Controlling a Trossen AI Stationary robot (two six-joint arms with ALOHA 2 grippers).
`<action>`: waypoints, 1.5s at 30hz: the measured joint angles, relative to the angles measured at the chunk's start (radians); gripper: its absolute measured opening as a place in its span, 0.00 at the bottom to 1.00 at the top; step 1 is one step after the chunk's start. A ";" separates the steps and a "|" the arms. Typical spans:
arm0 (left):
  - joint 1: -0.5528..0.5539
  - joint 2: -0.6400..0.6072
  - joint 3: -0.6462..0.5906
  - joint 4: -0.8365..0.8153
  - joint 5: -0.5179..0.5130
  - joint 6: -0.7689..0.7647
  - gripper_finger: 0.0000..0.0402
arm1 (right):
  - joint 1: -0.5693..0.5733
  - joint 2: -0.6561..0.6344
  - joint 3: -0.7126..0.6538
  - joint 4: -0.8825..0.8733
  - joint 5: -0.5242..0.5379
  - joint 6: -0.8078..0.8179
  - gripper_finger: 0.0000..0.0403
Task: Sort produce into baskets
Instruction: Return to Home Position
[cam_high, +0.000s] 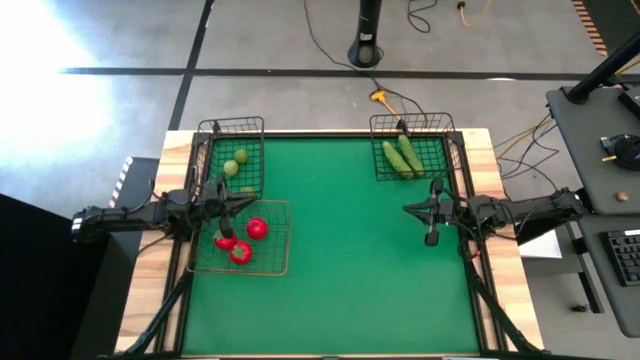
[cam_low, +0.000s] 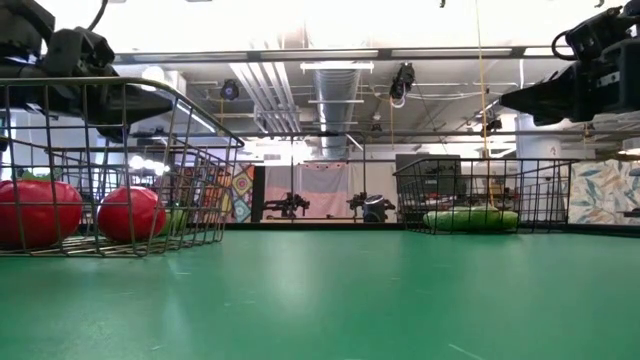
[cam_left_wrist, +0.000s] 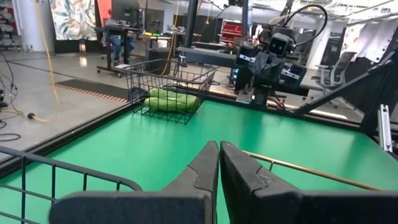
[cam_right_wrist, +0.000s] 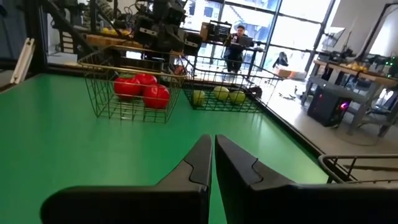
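Note:
Three round red pieces (cam_high: 242, 242) lie in the wide grey-wire basket (cam_high: 272, 268) at the left; they also show in the right wrist view (cam_right_wrist: 143, 89). Three yellow-green round pieces (cam_high: 238, 164) lie in the small dark basket (cam_high: 232, 127) at the far left. Two green cucumbers (cam_high: 402, 157) lie in the small dark basket (cam_high: 448, 170) at the far right. My left gripper (cam_high: 252, 205) is shut and empty above the grey basket's far rim. My right gripper (cam_high: 404, 210) is shut and empty above the mat, near the cucumber basket.
The green mat (cam_high: 340, 270) lies bare across the middle and near side. Wooden table edges (cam_high: 150, 270) frame it. A desk (cam_high: 600, 140) with a keyboard stands to the right of the table. Cables lie on the floor beyond the far edge. A person (cam_right_wrist: 235, 51) shows in the room.

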 joint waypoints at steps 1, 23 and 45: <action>0.000 0.001 0.000 0.000 0.000 0.000 0.00 | 0.000 0.000 0.000 0.000 0.000 0.003 0.03; 0.000 0.023 0.002 0.001 0.002 0.000 0.00 | 0.000 0.000 0.000 -0.002 0.000 0.003 0.03; 0.000 0.023 0.002 0.001 0.002 0.000 0.00 | 0.000 0.000 0.000 -0.002 0.000 0.003 0.03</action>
